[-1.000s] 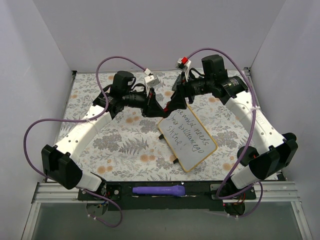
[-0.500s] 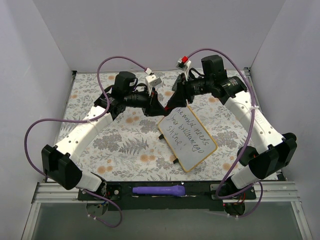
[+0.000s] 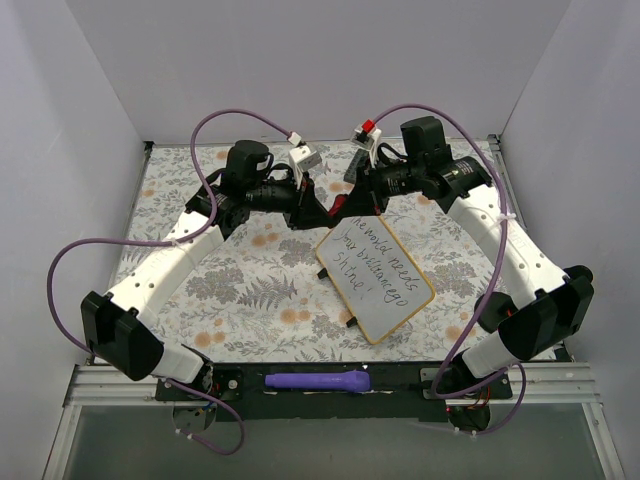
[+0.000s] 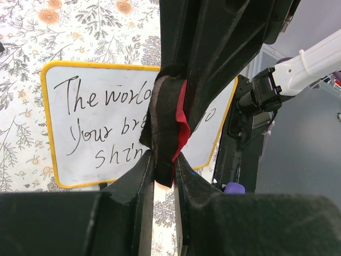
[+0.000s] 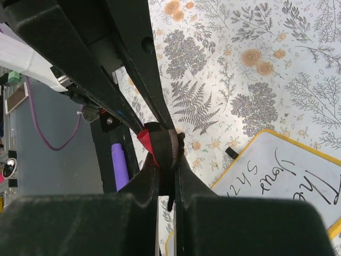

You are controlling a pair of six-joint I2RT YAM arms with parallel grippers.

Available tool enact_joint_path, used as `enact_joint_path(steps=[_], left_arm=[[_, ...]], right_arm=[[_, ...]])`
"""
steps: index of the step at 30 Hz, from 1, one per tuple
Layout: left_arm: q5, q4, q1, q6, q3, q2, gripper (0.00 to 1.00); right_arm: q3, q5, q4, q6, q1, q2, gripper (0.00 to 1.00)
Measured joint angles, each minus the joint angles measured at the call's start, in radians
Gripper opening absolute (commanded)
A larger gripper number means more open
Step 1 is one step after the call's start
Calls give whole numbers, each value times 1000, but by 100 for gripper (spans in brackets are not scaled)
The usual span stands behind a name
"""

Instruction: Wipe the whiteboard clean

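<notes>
The whiteboard [image 3: 375,280] lies tilted on the floral cloth, right of centre, with black handwriting across it; it also shows as the whiteboard [image 4: 96,128] and the whiteboard [image 5: 287,176]. A black eraser pad with a red flap [image 4: 166,122] hangs in the air just above the board's far corner. My left gripper [image 4: 165,165] is shut on one end of it. My right gripper [image 5: 166,165] is shut on the other end of the eraser [image 5: 162,146]. In the top view the left gripper [image 3: 325,212] and the right gripper [image 3: 346,204] meet tip to tip.
A purple marker [image 3: 315,380] lies in the black rail along the near edge, between the arm bases. White walls close in the table on the left, back and right. Purple cables loop above both arms.
My right gripper's jaws have gone from open to shut on the eraser that the left gripper holds. Both wrists have shifted only slightly; the whiteboard has not moved.
</notes>
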Motion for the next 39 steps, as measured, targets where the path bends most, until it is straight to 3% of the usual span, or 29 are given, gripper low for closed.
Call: enact_joint_path(steps=[1,3,4,6,12,17,32,39], left_arm=[[-1,0,0,2,0,0,38],[-5,-1,0,14,0,-2,58],[-15,-4,0,23,0,-5,73],[-73,2,0,23,-11,-26,78],[-219,69,0,28,-58,-134,70],[-339,135,-68,61,-58,-159,64],[-471,141,-193,158,-58,-118,53],[-546,138,-232,191,-56,-64,29]], right_arm=[[0,0,0,1,0,0,1],[0,0,0,3,0,0,1],[0,-2,2,5,0,0,1],[0,-3,4,8,0,-1,1],[-21,-29,25,74,-23,-11,1],[-61,-66,61,153,-40,-13,1],[-87,-138,133,296,-92,-13,1],[-97,-131,139,306,-94,-9,1]])
